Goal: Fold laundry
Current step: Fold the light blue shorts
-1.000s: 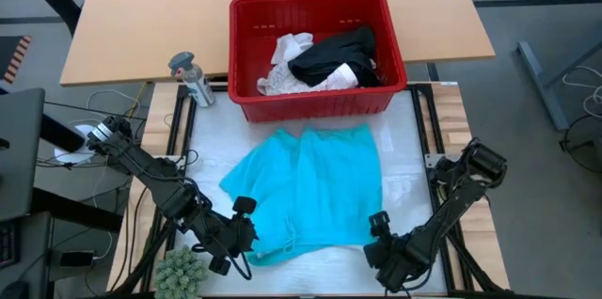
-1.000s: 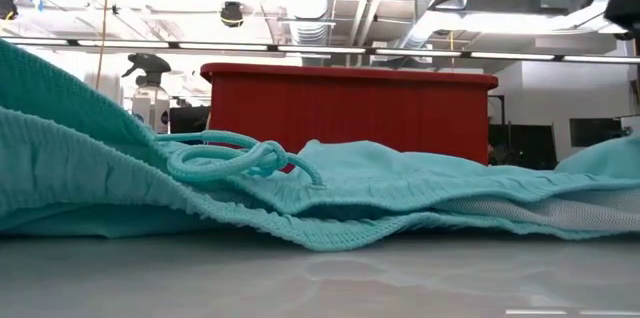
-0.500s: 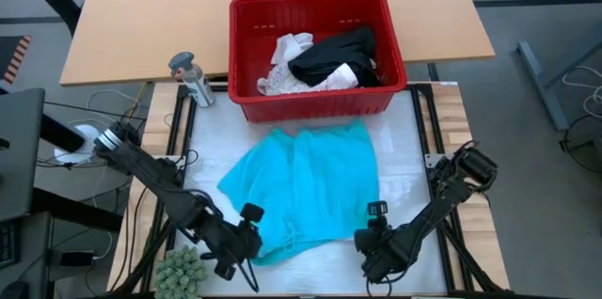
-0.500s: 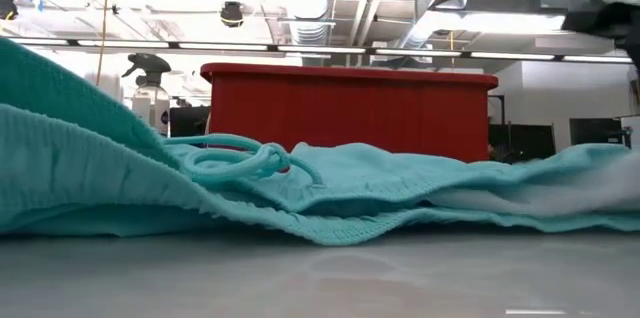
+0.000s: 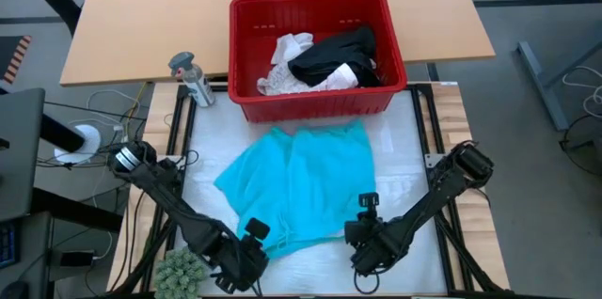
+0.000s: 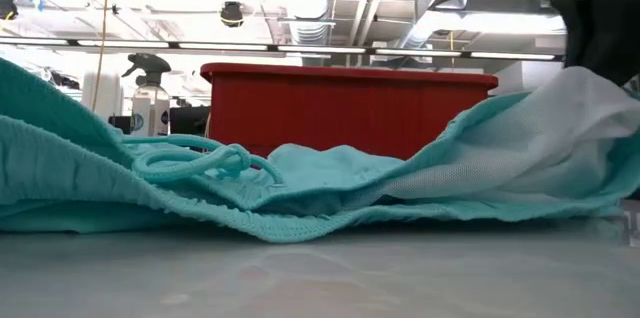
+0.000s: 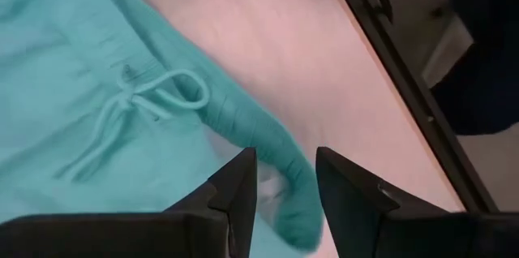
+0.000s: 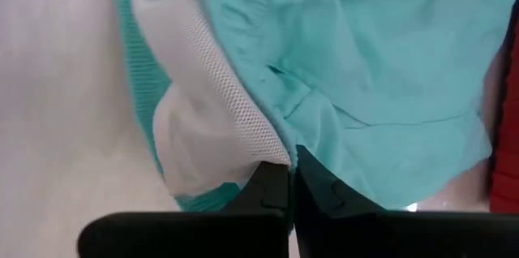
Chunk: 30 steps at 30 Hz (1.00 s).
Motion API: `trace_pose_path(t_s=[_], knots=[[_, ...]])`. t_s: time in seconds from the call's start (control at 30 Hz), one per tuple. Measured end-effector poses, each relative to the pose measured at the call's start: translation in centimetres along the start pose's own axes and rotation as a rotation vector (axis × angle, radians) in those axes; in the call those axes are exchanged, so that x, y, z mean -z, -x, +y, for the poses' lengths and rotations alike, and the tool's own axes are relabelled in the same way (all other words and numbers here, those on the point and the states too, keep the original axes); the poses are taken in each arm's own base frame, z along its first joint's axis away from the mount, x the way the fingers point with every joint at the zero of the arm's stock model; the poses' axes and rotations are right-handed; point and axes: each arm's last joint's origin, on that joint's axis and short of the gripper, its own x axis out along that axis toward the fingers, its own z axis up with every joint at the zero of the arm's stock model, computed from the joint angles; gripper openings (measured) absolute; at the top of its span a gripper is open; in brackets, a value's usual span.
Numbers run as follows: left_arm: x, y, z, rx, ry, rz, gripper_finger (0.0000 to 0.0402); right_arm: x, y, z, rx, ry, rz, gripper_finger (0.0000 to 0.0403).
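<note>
The teal shorts [image 5: 301, 181] lie spread on the table's white mat, waistband and drawstring [image 7: 142, 100] toward the near edge. My left gripper [image 5: 256, 245] is above the waistband's near left corner, part open. My right gripper [image 5: 353, 236] is shut on the near right corner, where white mesh lining [image 8: 203, 112] shows. More laundry, white [image 5: 287, 55] and black [image 5: 337, 55], lies in the red basket [image 5: 310, 102] at the far side. My left gripper hangs over the ribbed waistband's corner [image 7: 290, 189], coming from above at a slant. In the low view the cloth [image 6: 40, 88] rises off the table toward that side. My right gripper pinches the waistband edge where teal cloth meets mesh lining [image 8: 280, 151], between its two fingers, slanting down from above. Several layers seem gathered there. That corner [image 6: 570, 98] is lifted off the table, the cloth sloping down from it.
A green fuzzy plant [image 5: 181, 269] sits at the near left, close to my left arm. A spray bottle [image 5: 191, 75] stands left of the basket. The basket's front wall lies just beyond the shorts' far end. Bare mat [image 5: 400, 177] shows right of the shorts.
My right gripper has shut on the shorts' near right corner, then gone up, toward the far edge and toward the left, lifting that corner and baring the mesh lining. My left gripper has gone toward the near edge and sunk a little.
</note>
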Motion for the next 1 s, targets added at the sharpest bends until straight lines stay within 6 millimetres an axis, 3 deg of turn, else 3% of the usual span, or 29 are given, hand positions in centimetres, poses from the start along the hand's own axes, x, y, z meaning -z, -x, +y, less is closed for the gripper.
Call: trace_pose_path(t_s=[0.13,0.23,0.4,0.6,1.0], knots=[[-0.7,1.5,-0.7,-0.063,0.002,-0.037,0.0118,-0.4,-0.4,-0.5,0.001,-0.007,0.005,0.0023],[-0.5,1.6,-1.0,-0.080,0.128,-0.035,0.0118,-0.6,-0.5,-0.8,0.002,-0.017,0.010,0.0027],[0.6,-0.3,-0.6,-0.160,0.374,0.108,0.0117,-0.6,-0.5,-0.8,0.002,-0.004,0.010,0.0024],[0.8,-3.3,-1.1,-0.147,0.505,0.202,0.0096,-0.6,-0.5,-0.8,0.006,-0.003,0.004,0.0030],[1.5,-2.9,-1.1,-0.140,0.629,0.280,0.0054,-0.6,-0.5,-0.8,0.017,-0.020,-0.003,0.0030]])
